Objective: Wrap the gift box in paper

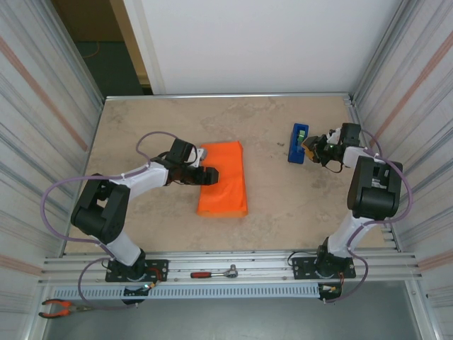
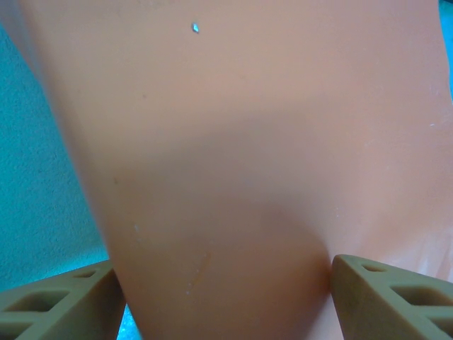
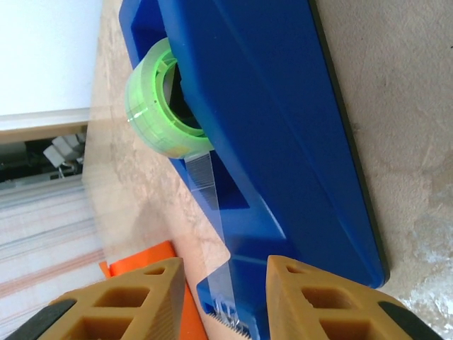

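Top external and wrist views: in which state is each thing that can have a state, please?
paper: folded around the gift box.
tape dispenser: loaded with a green roll, tape strip drawn down to its front end.
left gripper: jaws wide apart, paper between them; grip unclear.
right gripper: open, jaws astride the tape strip.
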You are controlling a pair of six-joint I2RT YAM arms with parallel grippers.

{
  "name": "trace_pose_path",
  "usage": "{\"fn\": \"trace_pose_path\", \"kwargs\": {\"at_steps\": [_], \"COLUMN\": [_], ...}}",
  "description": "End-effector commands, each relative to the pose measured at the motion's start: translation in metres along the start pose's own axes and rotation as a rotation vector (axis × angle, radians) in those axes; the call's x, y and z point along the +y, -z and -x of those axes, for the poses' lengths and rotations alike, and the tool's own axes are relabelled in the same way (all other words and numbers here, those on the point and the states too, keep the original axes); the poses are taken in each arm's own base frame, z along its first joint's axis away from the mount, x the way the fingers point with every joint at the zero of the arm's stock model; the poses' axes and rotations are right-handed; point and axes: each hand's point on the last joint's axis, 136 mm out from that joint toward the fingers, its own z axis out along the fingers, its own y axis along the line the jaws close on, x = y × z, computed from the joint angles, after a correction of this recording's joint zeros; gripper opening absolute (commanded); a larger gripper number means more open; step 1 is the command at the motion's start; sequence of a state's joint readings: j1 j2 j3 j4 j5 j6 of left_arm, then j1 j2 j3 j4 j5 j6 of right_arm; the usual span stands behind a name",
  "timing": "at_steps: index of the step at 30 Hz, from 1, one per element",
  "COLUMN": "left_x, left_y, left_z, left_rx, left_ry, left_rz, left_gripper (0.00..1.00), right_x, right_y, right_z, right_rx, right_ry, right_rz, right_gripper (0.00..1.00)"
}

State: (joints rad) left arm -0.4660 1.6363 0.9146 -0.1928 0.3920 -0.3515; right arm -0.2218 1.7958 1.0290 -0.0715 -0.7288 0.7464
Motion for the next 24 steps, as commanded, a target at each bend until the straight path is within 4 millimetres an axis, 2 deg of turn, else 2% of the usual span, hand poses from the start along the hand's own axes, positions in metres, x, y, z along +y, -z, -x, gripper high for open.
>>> {"fn": "trace_pose_path", "kwargs": {"at_steps": [1, 10, 24], "left_x": [0.0302, 0.0299, 0.0296], "left_y": [-0.0157, -0.0152, -0.0148], "left_z": [-0.0384, -0.0384, -0.0390], "left_rx": [0.132, 0.131, 0.132], "left_ry": [0.011, 0.014, 0.016], "left_rz": [0.124, 0.121, 0.121], "left_gripper": [0.75, 0.75, 0.75], "right_x": [0.0049, 0.0077, 0.0122], "right_y": [-0.0096, -0.0135, -0.0169], "right_z": [-0.0083, -0.0097, -0.0104], "right_rx": [0.052, 0.065, 0.079], "right_ry": [0.022, 0.029, 0.038], "right_rz": [0.024, 0.042, 0.068], "right_gripper": [0.33, 0.30, 0.21]}}
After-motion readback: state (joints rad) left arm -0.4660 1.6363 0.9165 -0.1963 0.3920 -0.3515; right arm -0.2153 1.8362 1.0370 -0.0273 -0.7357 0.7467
